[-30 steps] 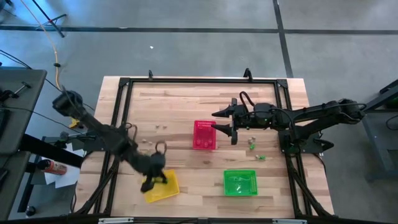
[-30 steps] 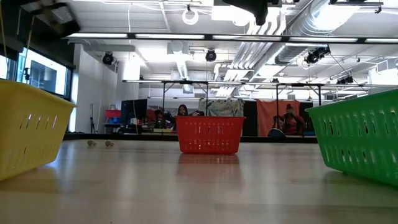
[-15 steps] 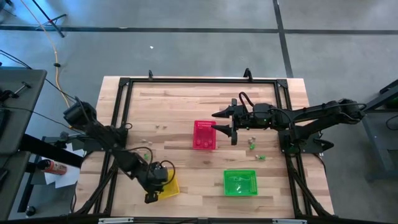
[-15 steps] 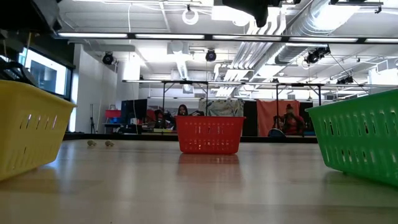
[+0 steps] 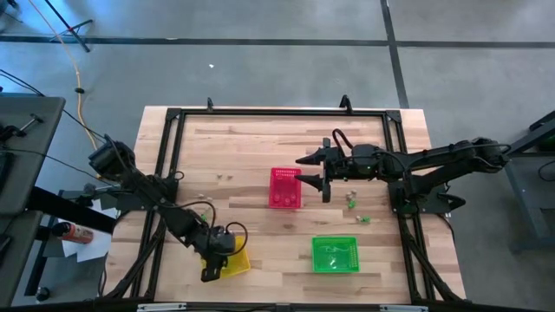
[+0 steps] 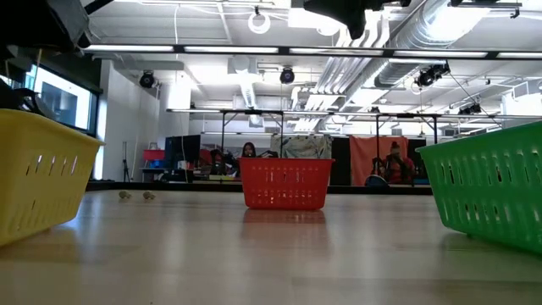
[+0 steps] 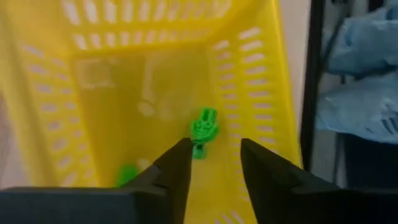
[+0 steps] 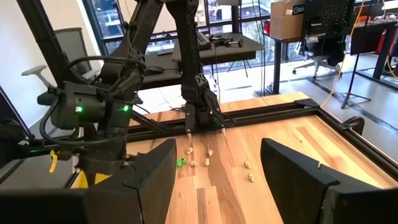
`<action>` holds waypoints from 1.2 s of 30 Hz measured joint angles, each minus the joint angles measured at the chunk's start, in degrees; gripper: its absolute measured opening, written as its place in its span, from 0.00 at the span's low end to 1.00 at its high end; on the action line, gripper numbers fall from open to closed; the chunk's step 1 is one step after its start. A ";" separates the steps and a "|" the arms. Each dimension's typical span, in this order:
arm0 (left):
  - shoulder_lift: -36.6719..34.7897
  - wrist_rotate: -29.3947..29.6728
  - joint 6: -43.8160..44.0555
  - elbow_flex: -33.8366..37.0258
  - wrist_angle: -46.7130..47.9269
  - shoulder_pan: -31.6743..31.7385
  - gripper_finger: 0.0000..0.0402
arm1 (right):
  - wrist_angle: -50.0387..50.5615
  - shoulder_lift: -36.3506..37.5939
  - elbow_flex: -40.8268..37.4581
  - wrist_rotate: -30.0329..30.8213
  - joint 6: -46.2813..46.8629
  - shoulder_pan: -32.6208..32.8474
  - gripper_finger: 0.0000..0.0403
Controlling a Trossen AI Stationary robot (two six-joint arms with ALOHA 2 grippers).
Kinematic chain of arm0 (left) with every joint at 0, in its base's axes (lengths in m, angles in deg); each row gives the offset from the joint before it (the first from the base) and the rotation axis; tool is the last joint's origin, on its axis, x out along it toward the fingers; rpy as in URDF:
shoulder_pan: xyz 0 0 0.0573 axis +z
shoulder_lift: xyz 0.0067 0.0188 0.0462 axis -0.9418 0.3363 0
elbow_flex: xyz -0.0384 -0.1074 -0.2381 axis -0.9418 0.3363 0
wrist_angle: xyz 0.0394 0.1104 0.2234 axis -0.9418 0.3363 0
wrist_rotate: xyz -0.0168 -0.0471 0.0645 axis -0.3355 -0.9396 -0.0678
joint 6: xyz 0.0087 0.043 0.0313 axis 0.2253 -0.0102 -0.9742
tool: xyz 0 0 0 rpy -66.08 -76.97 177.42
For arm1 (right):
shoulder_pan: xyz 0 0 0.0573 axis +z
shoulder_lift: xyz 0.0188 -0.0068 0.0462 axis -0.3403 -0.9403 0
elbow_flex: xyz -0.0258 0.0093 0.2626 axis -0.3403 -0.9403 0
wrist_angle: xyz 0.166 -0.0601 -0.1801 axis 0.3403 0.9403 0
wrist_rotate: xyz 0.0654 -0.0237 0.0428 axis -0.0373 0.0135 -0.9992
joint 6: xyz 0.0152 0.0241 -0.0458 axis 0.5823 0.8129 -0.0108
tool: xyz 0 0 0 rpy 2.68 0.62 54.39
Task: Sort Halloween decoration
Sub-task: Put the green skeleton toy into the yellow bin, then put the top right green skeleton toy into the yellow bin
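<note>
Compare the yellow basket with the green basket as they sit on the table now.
The yellow basket is tilted and has the left gripper over it; the green basket lies square, with no gripper near. The yellow one holds a green trinket. Both are mesh baskets of similar size.

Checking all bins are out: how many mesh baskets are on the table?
3: yellow basket under the left gripper, pink-red basket mid-table, green basket near the front edge.
</note>
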 joint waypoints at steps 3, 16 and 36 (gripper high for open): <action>-0.83 -4.33 -0.04 0.04 0.00 0.92 0.38 | 0.56 -0.01 0.00 0.00 0.02 0.01 0.56; -21.24 13.87 -18.74 0.09 -2.45 15.78 0.43 | -1.64 0.00 -0.07 0.00 3.05 0.02 0.56; -24.70 14.61 -45.05 0.07 -30.93 37.97 0.43 | -7.22 0.00 -0.07 0.39 1.39 0.02 0.56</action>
